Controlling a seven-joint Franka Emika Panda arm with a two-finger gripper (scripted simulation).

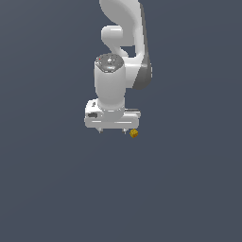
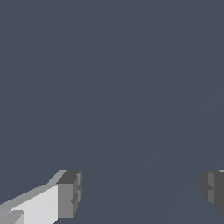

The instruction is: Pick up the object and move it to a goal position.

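In the exterior view, the white, smooth end effector (image 1: 112,131) points down with its two small fingers far apart, holding nothing. The tiny yellow-orange brick (image 1: 133,133) sits just beside it, outside one finger.

In the wrist view, two blocky grey pads (image 2: 70,194) stand wide apart over plain dark ground; the brick is out of sight.

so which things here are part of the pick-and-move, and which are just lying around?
Part of the job:
- yellow-orange brick, just off the gripper's edge on the exterior view's right
- gripper, jaws wide apart with nothing between them in the wrist view

Just lying about:
- nothing else visible; only the plain grey floor. No goal marker shows.
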